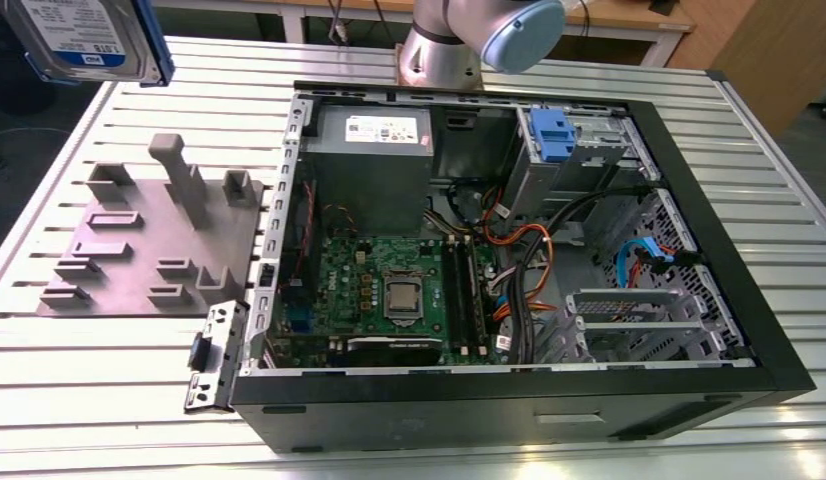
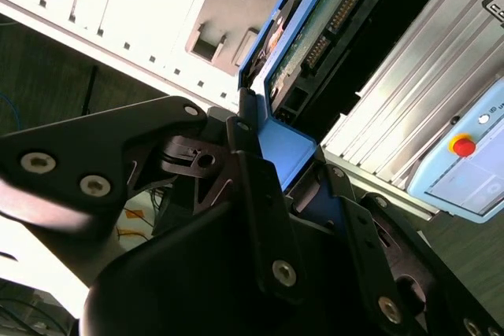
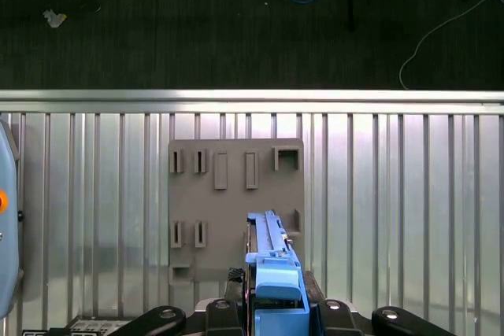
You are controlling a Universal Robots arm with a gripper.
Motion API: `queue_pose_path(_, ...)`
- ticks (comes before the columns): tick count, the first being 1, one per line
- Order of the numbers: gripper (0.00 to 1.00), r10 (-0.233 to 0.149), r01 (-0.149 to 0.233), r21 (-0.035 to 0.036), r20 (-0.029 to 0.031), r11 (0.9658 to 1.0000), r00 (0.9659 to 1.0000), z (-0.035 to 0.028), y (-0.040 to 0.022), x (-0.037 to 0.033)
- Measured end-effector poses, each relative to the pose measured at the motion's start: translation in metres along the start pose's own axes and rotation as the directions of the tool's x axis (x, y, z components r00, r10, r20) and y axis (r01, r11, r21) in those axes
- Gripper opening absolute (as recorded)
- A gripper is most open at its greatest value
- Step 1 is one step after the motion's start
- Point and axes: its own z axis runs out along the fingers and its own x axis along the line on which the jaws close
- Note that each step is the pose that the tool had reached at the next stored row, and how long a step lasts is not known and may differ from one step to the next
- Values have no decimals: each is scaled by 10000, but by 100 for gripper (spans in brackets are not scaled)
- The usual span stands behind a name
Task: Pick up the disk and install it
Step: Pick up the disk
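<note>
The disk (image 1: 86,40), a silver-grey drive with a white-and-blue label in a bright blue bracket, hangs in the air at the exterior view's upper left, above the table's corner and well left of the open computer case (image 1: 520,250). In both wrist views my gripper (image 2: 287,153) (image 3: 276,306) is shut on the blue bracket end of the disk (image 2: 331,29) (image 3: 270,253). The black fingers (image 2: 252,186) press on either side of the bracket. The first wrist view has the disk edge-on over the grey holder plate (image 3: 236,194).
The grey holder plate (image 1: 146,240) with upright slots lies on the slatted metal table (image 1: 106,350) left of the case. Inside the case are a motherboard (image 1: 386,290), cables, a power supply (image 1: 373,130) and a drive bay with a blue tab (image 1: 553,135). A pendant with a red button (image 2: 465,147) lies nearby.
</note>
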Motion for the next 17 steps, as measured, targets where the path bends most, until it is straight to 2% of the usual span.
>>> queue_pose_path(17,36,0,0,0,0,10000,10000,1,-43,0)
